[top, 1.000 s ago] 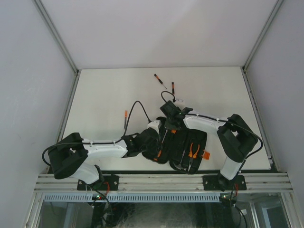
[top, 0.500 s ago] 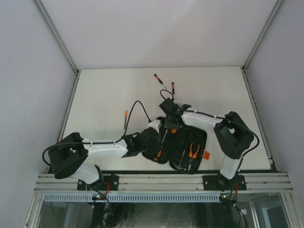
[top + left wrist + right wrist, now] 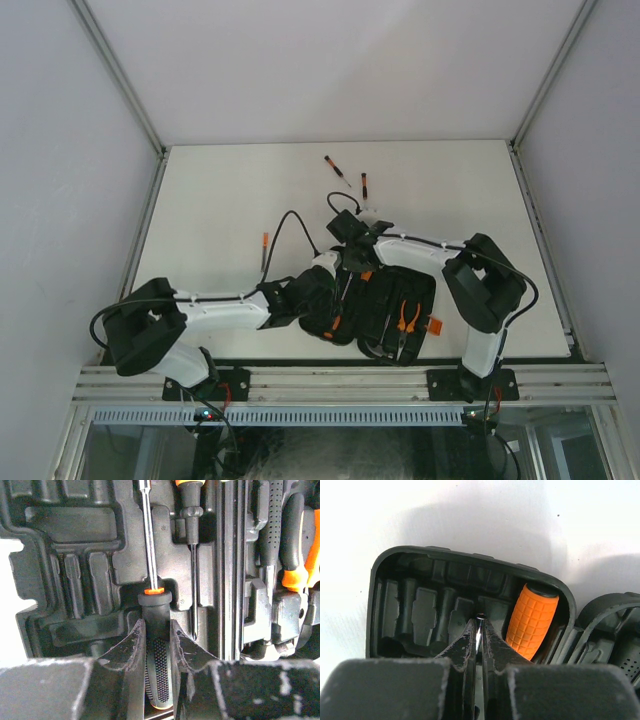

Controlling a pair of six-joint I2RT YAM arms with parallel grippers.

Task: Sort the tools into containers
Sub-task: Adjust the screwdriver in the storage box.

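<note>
The black tool case point(image 3: 385, 300) lies open near the front edge. My left gripper point(image 3: 157, 630) is shut on the black dotted handle of a screwdriver point(image 3: 148, 540), whose shaft lies along a moulded slot. A second screwdriver point(image 3: 192, 580) sits in the slot beside it, and orange-handled pliers point(image 3: 300, 555) lie further right. At the case's far end my right gripper point(image 3: 479, 622) is shut on a thin shiny screwdriver shaft point(image 3: 479, 630), next to an orange ribbed handle point(image 3: 532, 620) stowed in the case point(image 3: 470, 555). Both grippers, left point(image 3: 333, 305) and right point(image 3: 348, 238), hang over the case's left half.
Three loose screwdrivers lie on the white table: one point(image 3: 337, 171) and another point(image 3: 364, 186) beyond the case, a third point(image 3: 264, 255) to its left. The pliers point(image 3: 406, 318) and an orange latch point(image 3: 435, 326) show on the case's right side. Walls enclose the table.
My right gripper has closed fully and moved a little lower at the case's far end. The left arm has stayed still.
</note>
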